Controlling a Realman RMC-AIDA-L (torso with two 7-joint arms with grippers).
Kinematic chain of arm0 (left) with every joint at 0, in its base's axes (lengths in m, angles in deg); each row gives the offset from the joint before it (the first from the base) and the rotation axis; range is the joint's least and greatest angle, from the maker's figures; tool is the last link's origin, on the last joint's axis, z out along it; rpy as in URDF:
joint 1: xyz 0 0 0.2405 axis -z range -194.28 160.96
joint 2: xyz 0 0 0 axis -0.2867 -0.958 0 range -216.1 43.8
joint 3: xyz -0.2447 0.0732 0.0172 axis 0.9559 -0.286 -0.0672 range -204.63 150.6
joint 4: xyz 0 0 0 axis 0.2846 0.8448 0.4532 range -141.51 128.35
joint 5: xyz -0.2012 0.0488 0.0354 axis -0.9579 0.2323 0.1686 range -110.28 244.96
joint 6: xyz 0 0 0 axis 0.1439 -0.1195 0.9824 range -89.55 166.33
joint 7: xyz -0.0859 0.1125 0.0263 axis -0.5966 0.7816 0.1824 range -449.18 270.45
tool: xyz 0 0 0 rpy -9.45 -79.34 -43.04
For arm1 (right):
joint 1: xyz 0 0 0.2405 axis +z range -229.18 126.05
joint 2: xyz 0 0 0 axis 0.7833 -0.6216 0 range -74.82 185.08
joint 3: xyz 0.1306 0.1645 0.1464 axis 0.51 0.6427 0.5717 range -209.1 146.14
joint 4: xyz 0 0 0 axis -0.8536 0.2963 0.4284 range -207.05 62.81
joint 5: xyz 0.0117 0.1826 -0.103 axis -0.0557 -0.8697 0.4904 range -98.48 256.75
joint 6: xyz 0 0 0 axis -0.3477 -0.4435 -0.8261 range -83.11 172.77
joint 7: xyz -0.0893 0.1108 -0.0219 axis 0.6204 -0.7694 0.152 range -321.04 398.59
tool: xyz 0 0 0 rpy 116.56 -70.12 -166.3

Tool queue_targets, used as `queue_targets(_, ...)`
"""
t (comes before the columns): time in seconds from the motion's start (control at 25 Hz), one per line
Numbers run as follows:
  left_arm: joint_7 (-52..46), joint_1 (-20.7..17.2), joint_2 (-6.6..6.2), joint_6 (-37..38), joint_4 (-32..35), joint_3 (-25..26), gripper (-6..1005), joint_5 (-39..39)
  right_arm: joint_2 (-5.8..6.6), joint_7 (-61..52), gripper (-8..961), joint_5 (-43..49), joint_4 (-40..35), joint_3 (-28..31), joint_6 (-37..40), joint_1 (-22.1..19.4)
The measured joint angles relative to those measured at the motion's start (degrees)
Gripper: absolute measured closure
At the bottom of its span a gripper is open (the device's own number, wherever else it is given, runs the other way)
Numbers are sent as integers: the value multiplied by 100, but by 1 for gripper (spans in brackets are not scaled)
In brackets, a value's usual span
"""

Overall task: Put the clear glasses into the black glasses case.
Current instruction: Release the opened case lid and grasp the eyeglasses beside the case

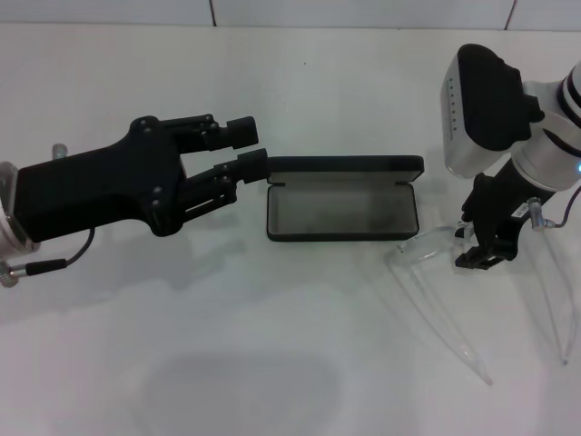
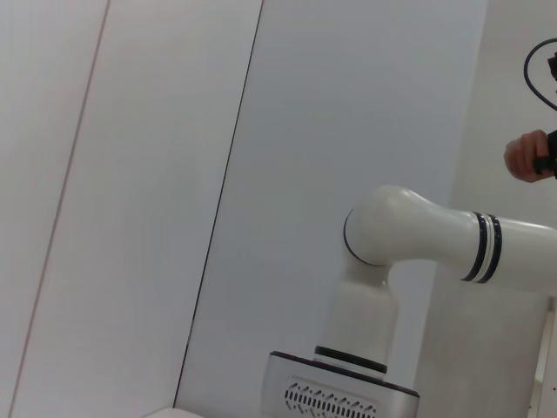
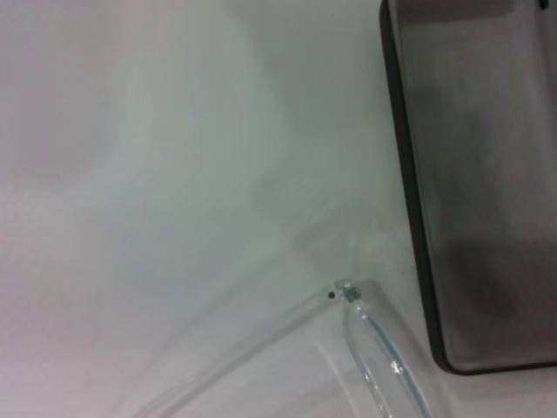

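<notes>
The black glasses case (image 1: 340,216) lies open at the table's middle, grey lining up, its lid (image 1: 345,166) standing along the far side. My left gripper (image 1: 247,148) is open at the lid's left end, its lower finger (image 1: 245,165) in the air, clear of the lid. The clear glasses (image 1: 434,243) rest on the table just right of the case, their long arms pointing toward me. My right gripper (image 1: 481,256) stands directly over the middle of their front. In the right wrist view, a hinge of the glasses (image 3: 344,292) lies close beside the case (image 3: 470,174).
The white table (image 1: 272,363) stretches toward me in front of the case. The left wrist view shows only a pale wall, my white right arm (image 2: 409,235) and a person's hand (image 2: 526,157) at the picture's edge.
</notes>
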State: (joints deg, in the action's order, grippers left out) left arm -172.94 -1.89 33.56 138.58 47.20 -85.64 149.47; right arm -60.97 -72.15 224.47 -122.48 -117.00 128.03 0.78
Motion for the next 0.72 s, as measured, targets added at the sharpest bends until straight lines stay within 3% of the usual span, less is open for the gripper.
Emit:
queue_targets(0.28,-1,-4,0,0,0,0,605,-3,-7,22,574,-17,-1,0,-37,-5)
queue_targets(0.6,65,20,-16,0,-196,5,605,-71,-9,40,693,-67,-29,0,-19,-27)
queue_targets(0.72,67,19,-17,11,-201,7,605,-75,-7,43,750,-71,-276,1,-26,-222)
